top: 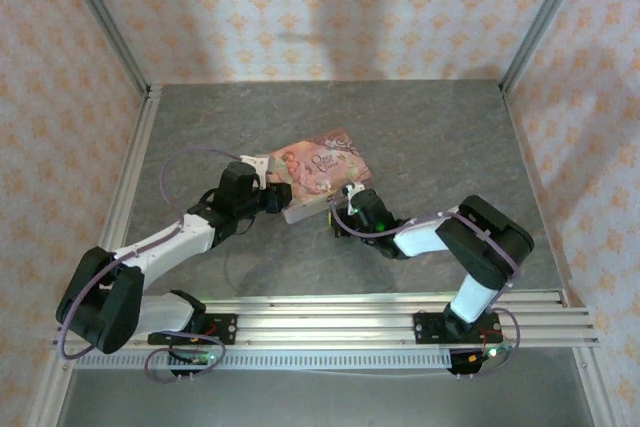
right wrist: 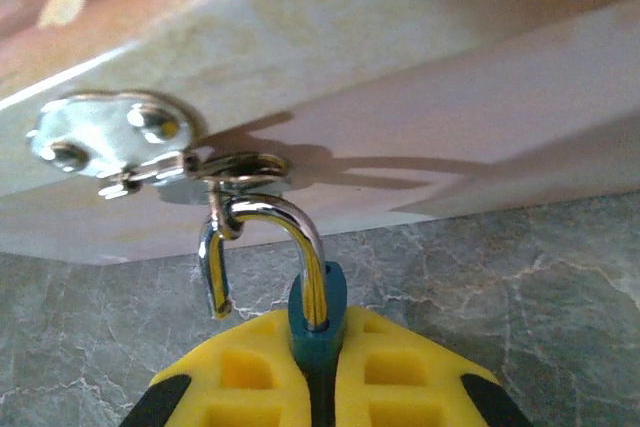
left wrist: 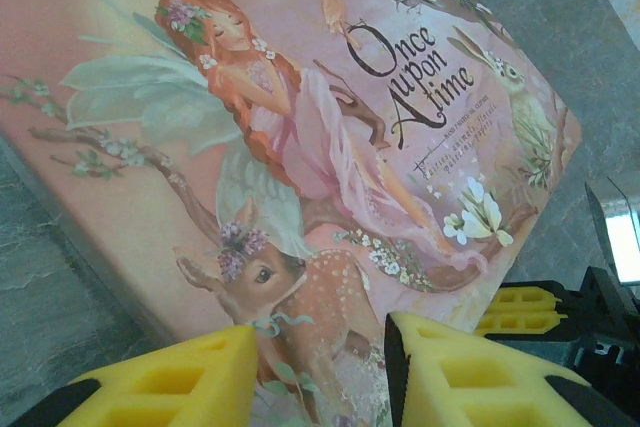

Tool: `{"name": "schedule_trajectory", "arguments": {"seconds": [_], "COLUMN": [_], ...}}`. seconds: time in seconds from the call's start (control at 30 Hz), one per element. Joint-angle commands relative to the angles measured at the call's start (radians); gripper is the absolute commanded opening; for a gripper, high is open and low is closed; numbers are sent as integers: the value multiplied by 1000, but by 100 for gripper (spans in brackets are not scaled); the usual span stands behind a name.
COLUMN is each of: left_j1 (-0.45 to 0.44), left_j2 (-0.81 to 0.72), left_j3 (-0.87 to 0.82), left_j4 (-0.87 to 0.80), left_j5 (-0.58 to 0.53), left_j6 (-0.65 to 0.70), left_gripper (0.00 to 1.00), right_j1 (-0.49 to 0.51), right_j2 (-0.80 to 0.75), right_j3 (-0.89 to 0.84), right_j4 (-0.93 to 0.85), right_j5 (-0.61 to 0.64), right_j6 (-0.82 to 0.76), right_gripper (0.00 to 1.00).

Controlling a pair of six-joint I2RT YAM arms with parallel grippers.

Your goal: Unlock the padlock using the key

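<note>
At the pink box's (right wrist: pixel 450 97) front edge, our right gripper (right wrist: pixel 318 367) is clenched on the padlock's (right wrist: pixel 318 312) blue body, its shackle (right wrist: pixel 285 212) hooked through the hasp ring (right wrist: pixel 245 165). We judge it light, rigid and slick; its flat sides give the surest hold. Our left gripper (left wrist: pixel 320 372) hangs released over that box.

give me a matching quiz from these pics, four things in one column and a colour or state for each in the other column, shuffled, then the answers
Things:
1. padlock body
2. shackle
3. box
4. left pincer

Descriptions:
A. open, above the illustrated top
B. silvery, hooked through the ring on the box's side
C. blue, clamped in the right pincer
D. pink, with a fairy and a deer pictured on it

Pairs: 1-C, 2-B, 3-D, 4-A
</note>
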Motion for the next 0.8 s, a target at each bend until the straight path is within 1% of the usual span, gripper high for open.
{"name": "schedule_trajectory", "arguments": {"seconds": [0.0, 0.1, 0.27, 0.43, 0.67, 0.77], "left_j1": [7, 7, 7, 8, 7, 8], "left_j2": [2, -3, -10, -10, -21, -26], "left_j3": [33, 32, 26, 25, 23, 21], "left_j4": [23, 20, 21, 26, 23, 23], "left_j5": [4, 3, 4, 5, 6, 9], "left_j6": [13, 14, 14, 11, 12, 13], "left_gripper": [39, 39, 39, 39, 39, 39], "right_j1": [4, 5, 4, 3, 0, -2], "right_j2": [-36, -52, -92, -127, -145, -138], "right_j3": [44, 62, 123, 173, 212, 226], "right_j4": [-115, -145, -283, -382, -440, -458], "right_j5": [51, 38, 23, 6, 5, 9], "right_j6": [62, 96, 148, 196, 238, 290], "right_gripper": [0, 0, 0, 0, 0, 0]}}
